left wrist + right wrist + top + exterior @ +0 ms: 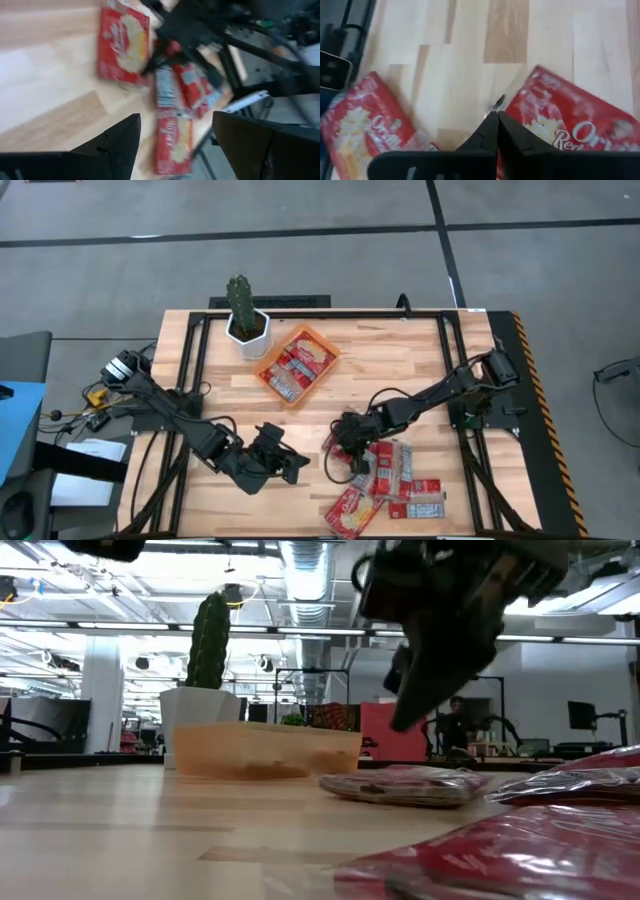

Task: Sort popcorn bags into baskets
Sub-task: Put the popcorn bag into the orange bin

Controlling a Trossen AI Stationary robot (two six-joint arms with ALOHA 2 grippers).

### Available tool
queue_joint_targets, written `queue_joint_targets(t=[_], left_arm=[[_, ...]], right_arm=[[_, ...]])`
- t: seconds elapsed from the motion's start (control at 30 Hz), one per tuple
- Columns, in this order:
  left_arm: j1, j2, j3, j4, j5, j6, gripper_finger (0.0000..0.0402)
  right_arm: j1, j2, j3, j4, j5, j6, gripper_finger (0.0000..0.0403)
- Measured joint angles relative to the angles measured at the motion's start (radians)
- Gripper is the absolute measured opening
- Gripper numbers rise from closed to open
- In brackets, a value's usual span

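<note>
Basket: orange tray (322,366), upper centre of high view, just beside white pot (249,336) w/ green cactus (239,298). Sits angled on the wood table (400,370).
Basket contents: a few red/silver packets (296,366) lying flat inside; exact count can't tell.
Loose bags: cluster of popcorn bags (392,480) at lower centre-right of high view, overlapping each other, well apart from tray.
Bag look: flat rectangles, red w/ silvery-white panels, yellowish popcorn print, white lettering; crinkled sealed edges show in low view (405,785).
L gripper (287,464): lower centre-left of high view, left of the cluster, over bare wood; fingers (112,145) partly open, nothing between them.
R gripper (345,442): at the cluster's upper-left edge in high view; fingers (488,131) pressed together, tips meeting, nothing seen held; a bag on each side of them (570,127).
High view only: full layout, tray vs pile, both arms, black frame rails (445,340) on table.
Low view only: tray wall (265,750) semi-see-thru, dark arm hanging at upper right, a person far back in room (455,720).
L wrist view only: the R arm (190,30) above the bags, seen from across the pile (172,100).
R wrist view only: print close up; bare wood between two bags.
</note>
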Motion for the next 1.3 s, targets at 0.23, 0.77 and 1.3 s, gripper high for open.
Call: queue_joint_targets(t=[0.23, 0.77, 1.3], left_arm=[[0.014, 0.0, 0.0, -0.119, 0.008, -0.056, 0.0236], [0.123, 0.195, -0.062, 0.066, 0.055, -0.043, 0.0236], [0.204, 0.383, -0.061, 0.136, 0.168, -0.107, 0.0236]], right_arm=[[0.003, -0.12, 0.03, -0.156, 0.074, 0.136, 0.0018], [0.044, 0.03, 0.028, -0.5, 0.376, 0.444, 0.002], [0.059, 0.095, 0.032, -0.35, 0.377, 0.262, 0.0027]])
